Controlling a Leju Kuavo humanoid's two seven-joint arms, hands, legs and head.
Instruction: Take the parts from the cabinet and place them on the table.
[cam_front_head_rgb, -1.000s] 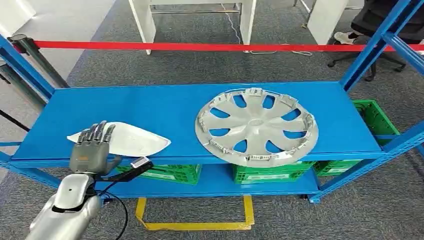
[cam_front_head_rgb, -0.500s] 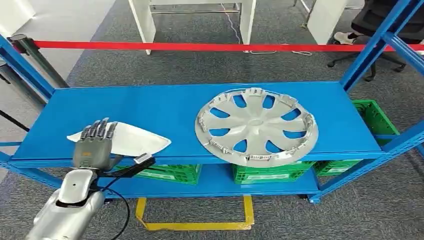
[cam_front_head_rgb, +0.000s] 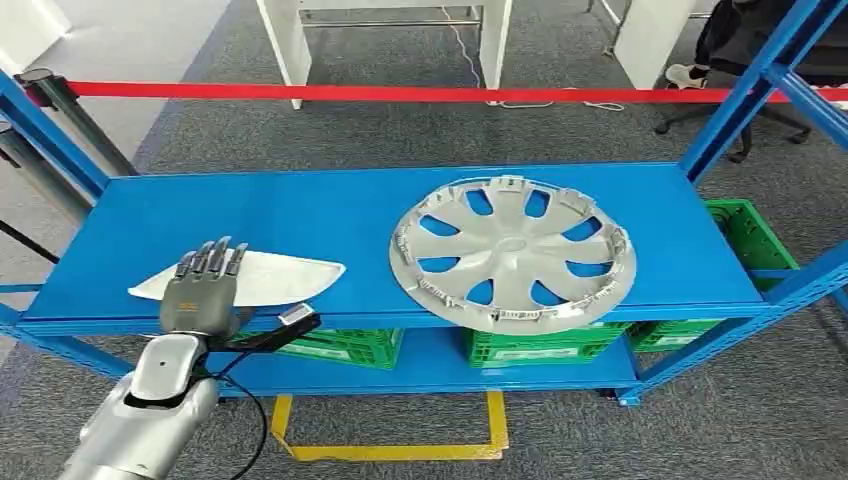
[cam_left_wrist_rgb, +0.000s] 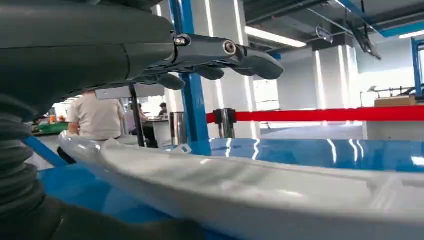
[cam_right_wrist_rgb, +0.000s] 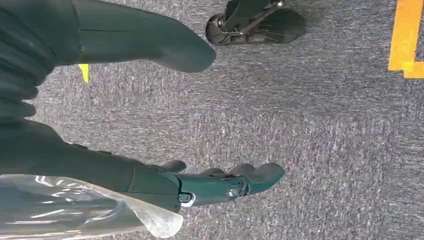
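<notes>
a: where's the left hand (cam_front_head_rgb: 203, 290) just now?

b: at about eight o'clock on the blue shelf (cam_front_head_rgb: 330, 215), stretched over the near end of the white trim panel (cam_front_head_rgb: 270, 279). in the left wrist view the fingers (cam_left_wrist_rgb: 240, 52) hang above the panel with daylight under them, spread and holding nothing. whether the thumb is under the edge, i cannot tell.

a: why come in flat like that?

b: my guess is the panel is thin and lies low on the shelf's front lip, so fingers over the top and thumb beneath would be the way to pinch it.

a: and the other part?

b: the silver hubcap (cam_front_head_rgb: 512, 250) sits at about three o'clock, inside face up, well apart from the panel, its near rim hanging over the shelf's front edge.

a: the right hand (cam_right_wrist_rgb: 215, 185)?

b: hanging over grey carpet (cam_right_wrist_rgb: 325, 130), fingers loosely apart, nothing in them.

a: the surroundings?

b: a glossy blue steel rack, green crates (cam_front_head_rgb: 330, 345) on the lower level, yellow floor tape (cam_front_head_rgb: 390, 450) below, a red barrier belt (cam_front_head_rgb: 400, 94) at twelve o'clock.
</notes>
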